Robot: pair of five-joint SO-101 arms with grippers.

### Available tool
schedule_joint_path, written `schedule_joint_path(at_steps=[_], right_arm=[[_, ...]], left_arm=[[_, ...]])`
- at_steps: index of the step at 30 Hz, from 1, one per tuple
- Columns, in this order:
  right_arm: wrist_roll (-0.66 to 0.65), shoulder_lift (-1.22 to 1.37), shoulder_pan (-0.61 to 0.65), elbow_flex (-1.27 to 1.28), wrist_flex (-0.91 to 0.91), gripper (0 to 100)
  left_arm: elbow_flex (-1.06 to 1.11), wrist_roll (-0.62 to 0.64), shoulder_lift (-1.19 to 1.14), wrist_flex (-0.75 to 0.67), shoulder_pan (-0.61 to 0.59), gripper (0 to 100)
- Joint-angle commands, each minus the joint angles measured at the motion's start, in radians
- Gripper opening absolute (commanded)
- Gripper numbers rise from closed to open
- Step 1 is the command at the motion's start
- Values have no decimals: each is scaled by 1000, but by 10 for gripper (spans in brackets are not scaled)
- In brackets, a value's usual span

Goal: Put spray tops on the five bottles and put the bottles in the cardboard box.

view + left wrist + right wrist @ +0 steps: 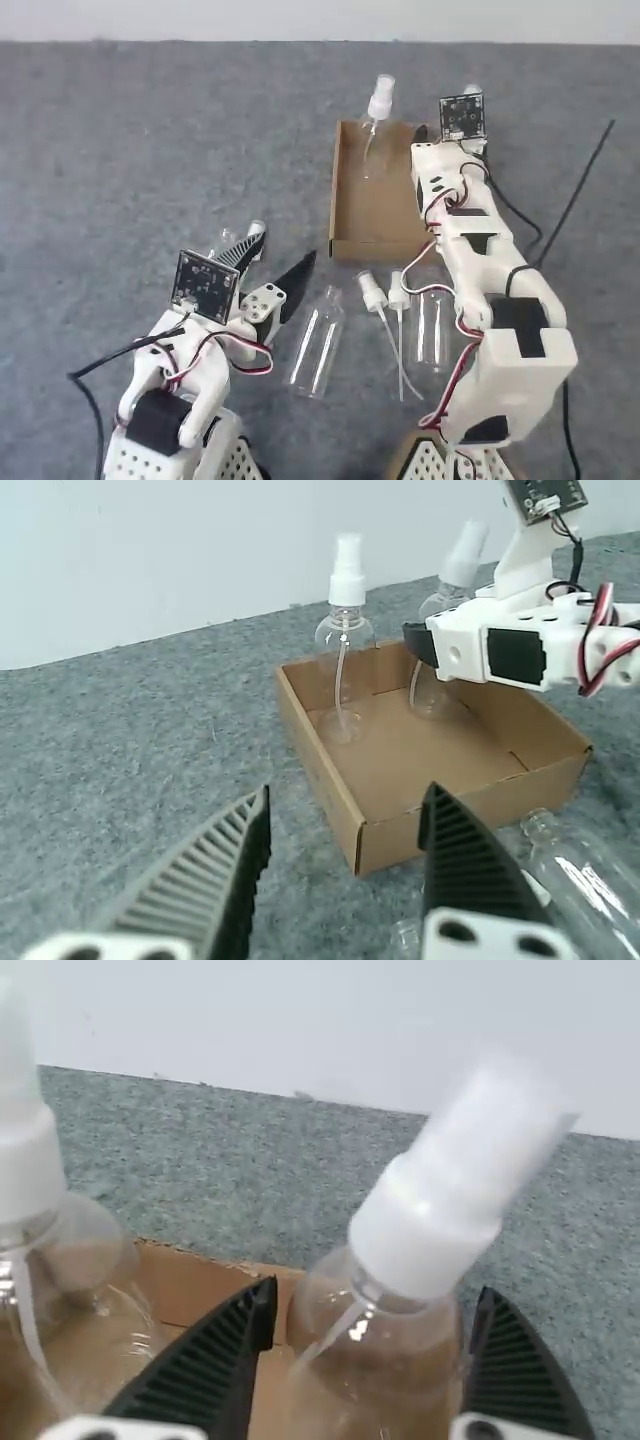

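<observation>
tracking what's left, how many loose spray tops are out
2: one spray top and another beside it, before the cardboard box, between two uncapped bottles; more may be hidden

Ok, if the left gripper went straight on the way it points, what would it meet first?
Probably the shallow brown cardboard box: in the left wrist view the open left gripper aims at its near corner, with bare grey felt between. Height is unclear, so it might skim over the low wall.

Brown box (372, 215); grey (perhaps flecked) table (150, 150)
</observation>
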State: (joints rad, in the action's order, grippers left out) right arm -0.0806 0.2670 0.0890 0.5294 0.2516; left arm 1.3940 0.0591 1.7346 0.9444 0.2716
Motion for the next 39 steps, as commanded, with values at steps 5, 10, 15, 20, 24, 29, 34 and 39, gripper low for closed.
schedule_joint_path(at_steps=[5, 10, 15, 20, 24, 29, 34, 39], right_arm=[[-14, -168, 7, -92, -117, 252], [-15, -226, 1, -157, -205, 252], [-15, -337, -2, -227, -390, 252], [-15, -489, 7, -256, -639, 252], [-14, -608, 7, -249, -842, 252], [-12, -727, 8, -249, -1141, 250], [-14, -799, 10, -249, -1461, 251], [-20, -845, 61, -178, -1667, 250]], left_arm=[[-7, -32, 18, -6, 6, 218], [-7, -32, 18, -6, 6, 218], [-7, -32, 18, -6, 6, 218], [-7, -34, 18, -6, 6, 218], [-7, -34, 18, -6, 5, 218], [-7, -34, 18, -6, 5, 218], [-7, -34, 18, -6, 5, 217], [-7, -34, 18, -6, 5, 217]])
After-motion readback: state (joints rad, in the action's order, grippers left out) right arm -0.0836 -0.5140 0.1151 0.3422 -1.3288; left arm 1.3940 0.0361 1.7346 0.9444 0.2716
